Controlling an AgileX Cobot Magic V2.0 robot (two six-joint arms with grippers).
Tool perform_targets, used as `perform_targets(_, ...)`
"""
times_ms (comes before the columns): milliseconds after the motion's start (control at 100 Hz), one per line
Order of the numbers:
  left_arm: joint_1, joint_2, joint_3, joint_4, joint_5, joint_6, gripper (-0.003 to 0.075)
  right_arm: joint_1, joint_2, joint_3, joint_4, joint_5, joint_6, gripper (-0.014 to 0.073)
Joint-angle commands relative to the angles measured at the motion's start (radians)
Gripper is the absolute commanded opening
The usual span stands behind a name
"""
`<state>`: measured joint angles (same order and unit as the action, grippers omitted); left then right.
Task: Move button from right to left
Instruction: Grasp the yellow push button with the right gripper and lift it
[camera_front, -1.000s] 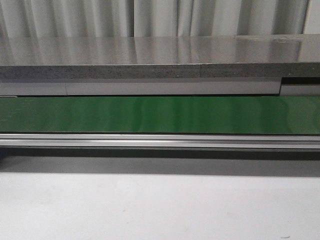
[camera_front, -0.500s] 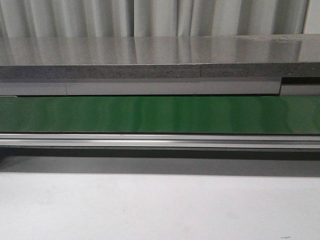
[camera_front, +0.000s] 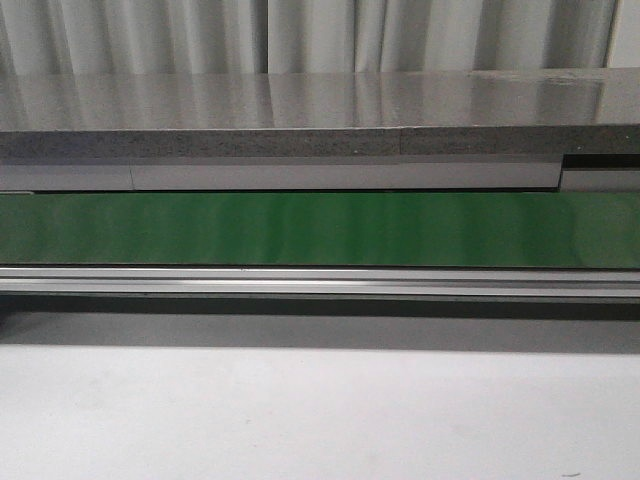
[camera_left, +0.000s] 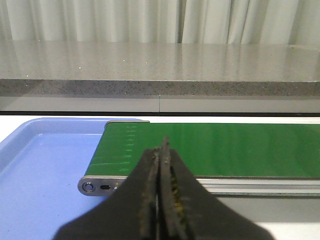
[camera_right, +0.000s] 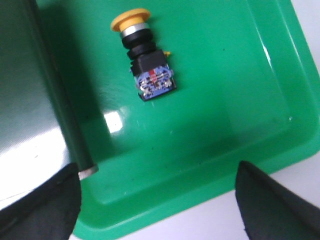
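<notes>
- Front view: nothing has changed over the last second, the green conveyor belt and the grey counter behind it look the same, no arm or button in shot
- So no visible progress from that camera; whatever motion there is sits outside its field
- Button is lying on its side in the green tray, yellow cap pointing away from the black body, terminal end with the red/white marks facing the camera
- Right gripper hovers above the tray, fingers spread wide, nothing between them; the button is well clear of both tips, no contact
- The belt's dark end roller runs along one edge of the tray, just beside the button's side of it
- Left gripper has its fingers pressed together, empty, aimed across the belt
- Blue tray sits at the belt's left end, looks like the drop-off; nothing visible in the part shown
- Judgement: task is at the pre-grasp stage, button not yet picked up
- Next move likely: right arm shifts toward the button and descends, closing across the black body rather than the round cap
- Risk: the part lies tilted on a glossy tray floor, it could skid or roll when the fingers close
</notes>
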<state>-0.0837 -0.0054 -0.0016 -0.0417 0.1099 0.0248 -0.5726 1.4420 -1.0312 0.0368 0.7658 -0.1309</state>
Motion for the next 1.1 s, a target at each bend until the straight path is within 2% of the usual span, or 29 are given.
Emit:
perform_targets(0, 0.001, -0.031, 0.045, -0.009, -0.077, -0.010, -0.0020, -0.007, 0.020, -0.034, -0.001, -0.109, -0.045, 0.0623)
perform_targets(220, 0.001, -0.031, 0.045, -0.009, -0.077, -0.010, -0.0020, -0.007, 0.156, -0.036, 0.050, -0.206, -0.385, 0.0623)
perform_targets(350, 0.001, -0.031, 0.045, -0.009, -0.077, -0.010, -0.0020, -0.007, 0.216, -0.036, 0.131, -0.299, -0.489, 0.0623)
perform_targets(480, 0.001, -0.031, 0.045, -0.009, -0.077, -0.010, -0.0020, -0.007, 0.265, -0.069, 0.161, -0.319, -0.496, 0.0623)
perform_targets(970, 0.001, -0.031, 0.045, -0.009, -0.077, -0.010, -0.0020, -0.007, 0.418, -0.200, 0.217, -0.221, -0.496, 0.0623)
perform_targets(1090, 0.001, -0.031, 0.045, -0.009, -0.077, -0.010, -0.0020, -0.007, 0.432, -0.218, 0.217, -0.204, -0.496, 0.0561)
